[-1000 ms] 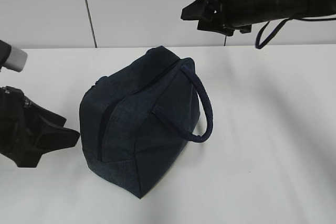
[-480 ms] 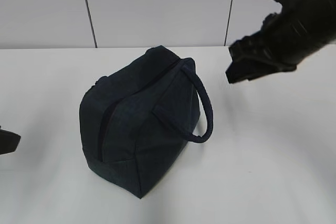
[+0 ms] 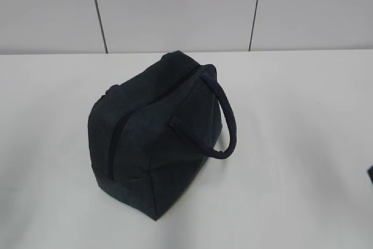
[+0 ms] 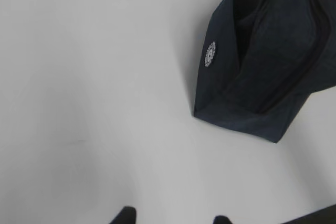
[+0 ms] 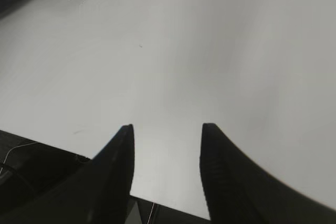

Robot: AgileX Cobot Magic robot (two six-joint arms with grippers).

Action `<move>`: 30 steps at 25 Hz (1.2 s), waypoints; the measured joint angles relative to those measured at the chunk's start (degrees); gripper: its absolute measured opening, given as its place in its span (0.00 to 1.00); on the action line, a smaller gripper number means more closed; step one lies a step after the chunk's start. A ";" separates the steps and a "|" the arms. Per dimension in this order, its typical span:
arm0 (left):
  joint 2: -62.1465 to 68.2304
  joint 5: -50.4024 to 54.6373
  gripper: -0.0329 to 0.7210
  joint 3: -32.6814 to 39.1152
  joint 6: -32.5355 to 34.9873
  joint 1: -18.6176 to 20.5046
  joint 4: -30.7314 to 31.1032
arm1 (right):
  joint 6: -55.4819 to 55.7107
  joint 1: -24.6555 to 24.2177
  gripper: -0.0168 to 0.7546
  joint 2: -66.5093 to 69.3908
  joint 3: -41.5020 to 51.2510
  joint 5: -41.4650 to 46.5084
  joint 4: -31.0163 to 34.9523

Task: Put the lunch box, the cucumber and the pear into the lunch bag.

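A plain white table (image 3: 303,144) filled the scene, backed by a pale panelled wall (image 3: 175,10) with two dark vertical seams. Nearest the exterior camera, the lunch bag (image 3: 154,141) stood on the table left of centre, one bottom corner pointing forward. Its dark zipper line (image 3: 116,138) ran up the near end and over the top, and appeared shut. The thick looped handle (image 3: 227,126) arched off the right side, hanging clear of the fabric. Neither arm was in the exterior view, apart from a dark sliver at the right edge. In the left wrist view, the left gripper (image 4: 172,219) showed only two dark fingertips at the bottom edge, set well apart over bare table; the bag lay beyond them to the upper right, a small white round emblem (image 4: 210,54) on its end panel. In the right wrist view, the right gripper (image 5: 167,145) held its two fingers spread with nothing between them, above the table's near edge.
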 joint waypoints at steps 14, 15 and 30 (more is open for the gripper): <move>-24.00 16.26 0.40 0.00 -5.51 0.00 8.69 | 0.72 0.27 0.45 -46.25 6.15 21.60 -7.04; -25.32 17.01 0.40 0.00 -5.78 0.00 9.04 | 0.72 0.27 0.45 -48.31 6.15 22.01 -7.29; -35.79 19.43 0.40 -0.56 -6.11 0.27 12.12 | -2.37 0.27 0.44 -52.92 7.96 20.86 -6.71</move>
